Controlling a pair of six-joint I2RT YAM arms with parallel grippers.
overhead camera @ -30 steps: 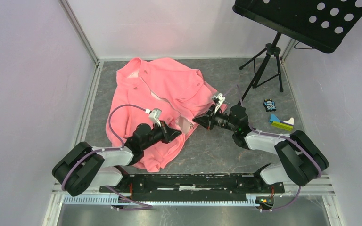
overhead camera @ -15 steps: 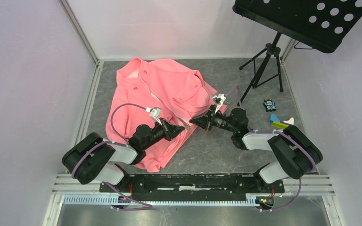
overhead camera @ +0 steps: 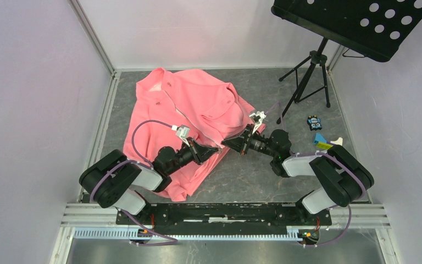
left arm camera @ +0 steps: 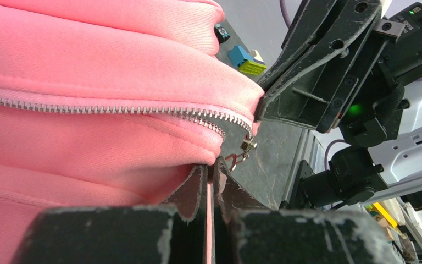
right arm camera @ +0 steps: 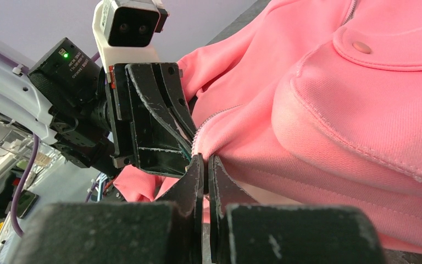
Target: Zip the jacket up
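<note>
Hem-aligning step, best done by keeping both lower edges level and taut so the zipper ends meet squarely: left gripper, fingers pressed together on a sliver of pink hem; right gripper, likewise closed, apparently on the facing hem; zipper slider dangling just beyond; jacket spread across the table behind.

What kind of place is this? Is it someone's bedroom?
Probably not: it looks like a robot test booth. Plain white walls box in a grey table; the left arm and right arm, bolted at its edge, grip a pink jacket.
</note>
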